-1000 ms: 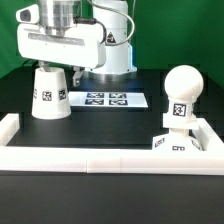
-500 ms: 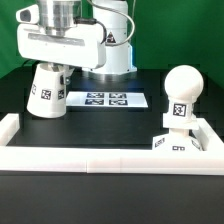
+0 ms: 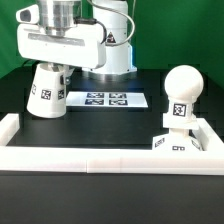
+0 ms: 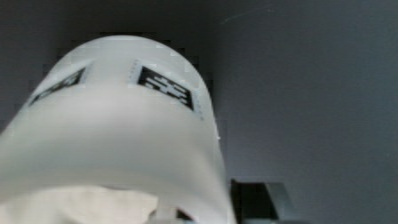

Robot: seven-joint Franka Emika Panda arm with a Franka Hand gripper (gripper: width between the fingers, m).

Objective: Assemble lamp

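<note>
I see the black table (image 3: 100,135) hemmed by a white rail (image 3: 100,160) along its near edge and both sides, with open room mid-table. The marker board (image 3: 106,99) lies flat at the back. The bulb (image 3: 180,98) stands on the base (image 3: 178,143) at the exterior view's right. The shade (image 3: 48,92) (tilted) hangs from my gripper (image 3: 57,66), its fingers closed on the shade's top.

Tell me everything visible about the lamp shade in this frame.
The shade is a white, plastic-looking tapered cup, wide end down, with black-and-white square tags on its side. It leans slightly, at the exterior view's left beside the marker board, its narrow top under the gripper. The jaws grip it.
</note>
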